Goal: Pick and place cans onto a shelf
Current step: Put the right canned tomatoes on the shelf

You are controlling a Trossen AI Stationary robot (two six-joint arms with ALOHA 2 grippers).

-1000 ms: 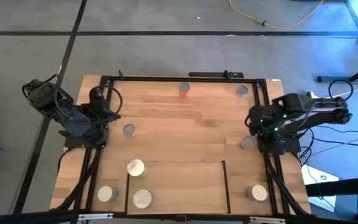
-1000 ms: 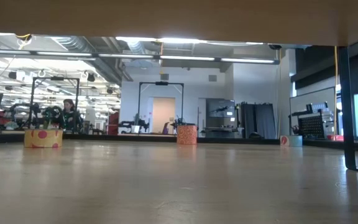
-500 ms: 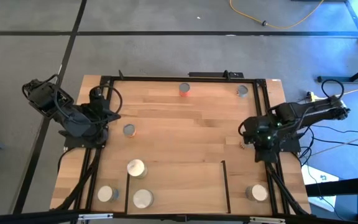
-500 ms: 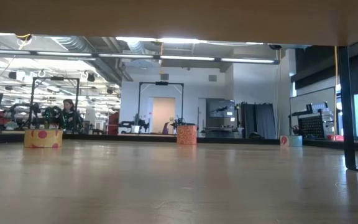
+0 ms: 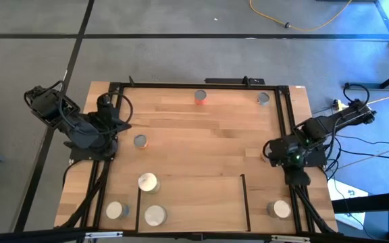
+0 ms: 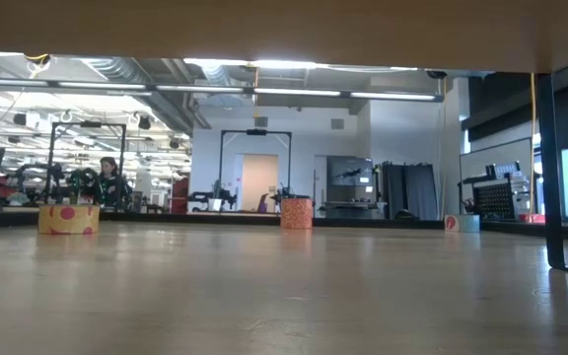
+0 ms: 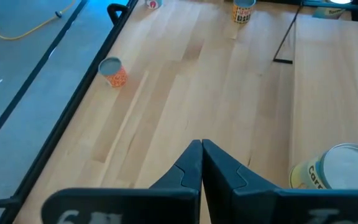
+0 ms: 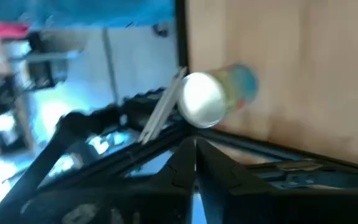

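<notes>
Both tools closed and empty, right tool (image 8: 194, 163) near a can (image 8: 213, 96)

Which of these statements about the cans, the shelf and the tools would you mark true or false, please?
1. The left tool is shut and empty. True.
2. A white-topped can stands inside the shelf. True.
3. The right tool holds a can in the air. False: the nearby can stands on the table ahead of it, ungripped.
4. No cans stand along the table's far edge. False: an orange can and a grey can stand there.
</notes>
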